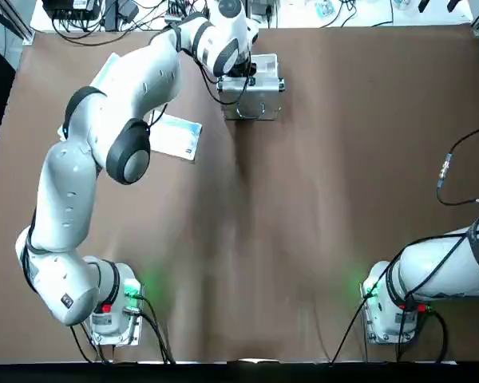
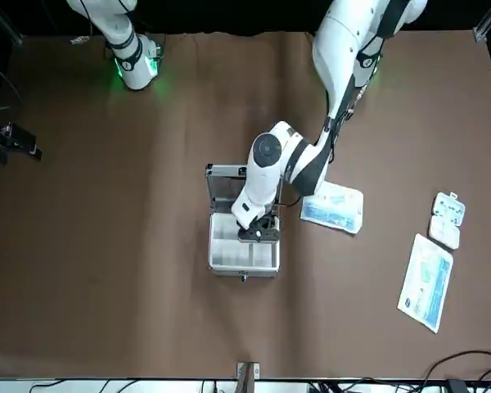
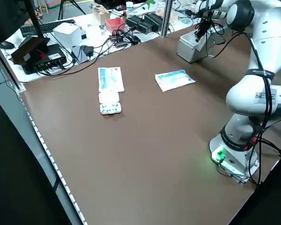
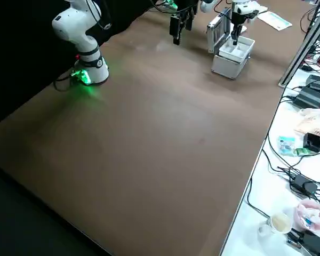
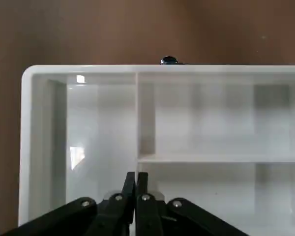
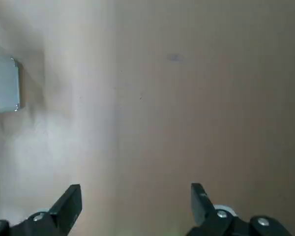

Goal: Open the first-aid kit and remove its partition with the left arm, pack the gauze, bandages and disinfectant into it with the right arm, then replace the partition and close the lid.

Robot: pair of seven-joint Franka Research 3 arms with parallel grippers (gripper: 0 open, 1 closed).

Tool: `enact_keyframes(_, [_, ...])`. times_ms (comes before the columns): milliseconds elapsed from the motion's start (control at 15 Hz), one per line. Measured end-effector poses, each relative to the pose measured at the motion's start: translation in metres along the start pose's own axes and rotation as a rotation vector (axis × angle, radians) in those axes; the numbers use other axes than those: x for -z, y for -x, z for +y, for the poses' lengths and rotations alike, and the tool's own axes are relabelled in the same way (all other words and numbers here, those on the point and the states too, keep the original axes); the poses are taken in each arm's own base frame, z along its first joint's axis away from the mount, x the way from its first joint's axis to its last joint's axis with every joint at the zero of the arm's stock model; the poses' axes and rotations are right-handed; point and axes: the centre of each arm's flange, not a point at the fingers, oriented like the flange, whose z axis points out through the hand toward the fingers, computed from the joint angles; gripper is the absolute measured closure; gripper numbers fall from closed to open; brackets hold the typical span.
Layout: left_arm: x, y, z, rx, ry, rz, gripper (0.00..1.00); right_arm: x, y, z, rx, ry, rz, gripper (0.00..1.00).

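The silver first-aid kit (image 2: 244,268) stands at the far middle of the table, its lid (image 2: 229,182) raised on the robot's side. The cream-white partition (image 5: 103,123) sits inside the case, also seen as the partition (image 2: 227,246). My left gripper (image 2: 258,232) reaches down into the case, and the left gripper (image 5: 136,183) is shut on a thin wall of the partition. The right gripper (image 6: 135,189) hangs open over bare table at the robot's right side. I cannot pick out the disinfectant.
A white-blue printed packet (image 2: 333,207) lies beside the kit on the robot's left. Farther left lie a long flat packet (image 2: 425,282) and a small white pack (image 2: 447,219). Cables and equipment (image 3: 131,23) crowd the bench past the far edge.
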Motion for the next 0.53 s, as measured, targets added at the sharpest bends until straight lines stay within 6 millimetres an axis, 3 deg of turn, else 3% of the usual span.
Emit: enact_keyframes(533, [-0.0099, 0.0047, 0.0037, -0.016, -0.019, 0.020, 0.94, -0.0005, 0.0006, 0.0001, 0.000, -0.001, -0.006, 0.02])
